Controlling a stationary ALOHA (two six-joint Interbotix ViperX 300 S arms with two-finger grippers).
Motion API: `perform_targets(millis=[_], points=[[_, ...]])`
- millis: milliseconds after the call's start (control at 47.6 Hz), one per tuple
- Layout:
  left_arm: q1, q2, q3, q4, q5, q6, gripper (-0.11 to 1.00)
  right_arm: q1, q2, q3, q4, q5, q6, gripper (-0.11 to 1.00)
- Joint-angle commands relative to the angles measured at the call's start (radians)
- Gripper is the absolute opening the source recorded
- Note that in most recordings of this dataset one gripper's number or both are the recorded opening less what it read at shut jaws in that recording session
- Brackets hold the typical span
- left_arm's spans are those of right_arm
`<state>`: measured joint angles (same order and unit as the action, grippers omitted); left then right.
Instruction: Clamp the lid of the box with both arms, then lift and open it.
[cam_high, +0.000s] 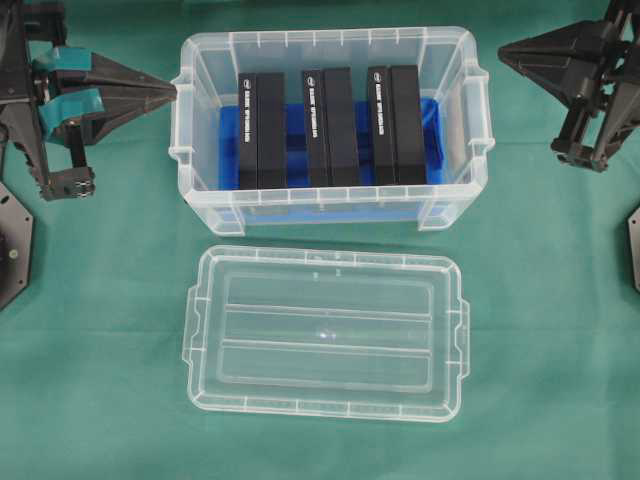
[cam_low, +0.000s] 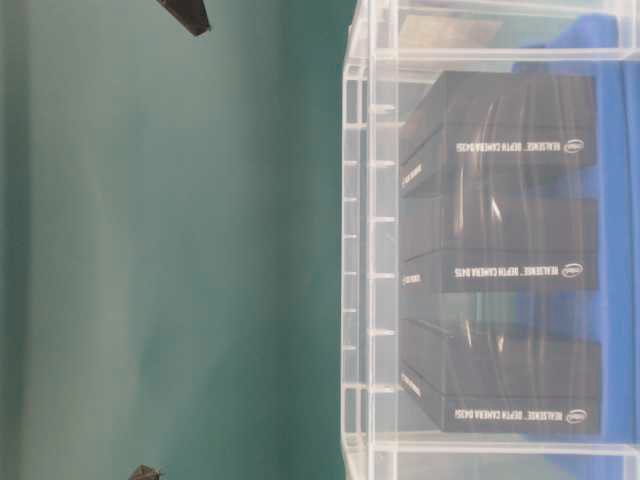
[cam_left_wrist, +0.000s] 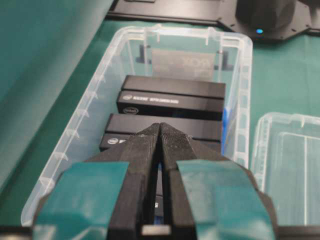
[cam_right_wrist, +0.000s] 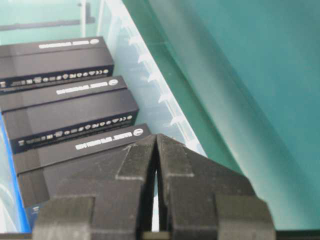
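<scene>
The clear box (cam_high: 320, 36) stands open at the back of the green cloth, with a blue liner and three black blocks (cam_high: 327, 128) inside. The flat clear lid (cam_high: 325, 330) lies on the cloth just in front of the box, apart from it. My left gripper (cam_high: 172, 90), with teal tape, is shut and empty, its tip at the box's left rim. It shows above the box (cam_left_wrist: 90, 105) in the left wrist view as the left gripper (cam_left_wrist: 160, 127), with the lid (cam_left_wrist: 290, 165) at the right. My right gripper (cam_high: 503, 50) is shut and empty, just right of the box. The right wrist view shows this right gripper (cam_right_wrist: 157, 137) over the box wall (cam_right_wrist: 150, 75).
Black arm base plates sit at the left edge (cam_high: 12, 245) and the right edge (cam_high: 634, 240) of the table. The opposite arm's base (cam_left_wrist: 265, 15) stands beyond the box in the left wrist view. Green cloth (cam_high: 100, 400) covers the table around the lid.
</scene>
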<state>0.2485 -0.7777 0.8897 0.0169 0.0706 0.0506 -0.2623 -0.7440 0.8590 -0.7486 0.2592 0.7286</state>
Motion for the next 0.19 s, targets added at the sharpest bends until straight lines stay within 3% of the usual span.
perform_targets(millis=[0, 168], points=[[-0.002, -0.002, -0.014, 0.0, -0.008, -0.002, 0.01, -0.003, 0.003, -0.012, 0.002, -0.009, 0.0, 0.0], [-0.002, -0.002, -0.014, -0.002, -0.006, -0.002, 0.01, -0.003, 0.005, -0.012, 0.002, -0.009, 0.0, 0.0]])
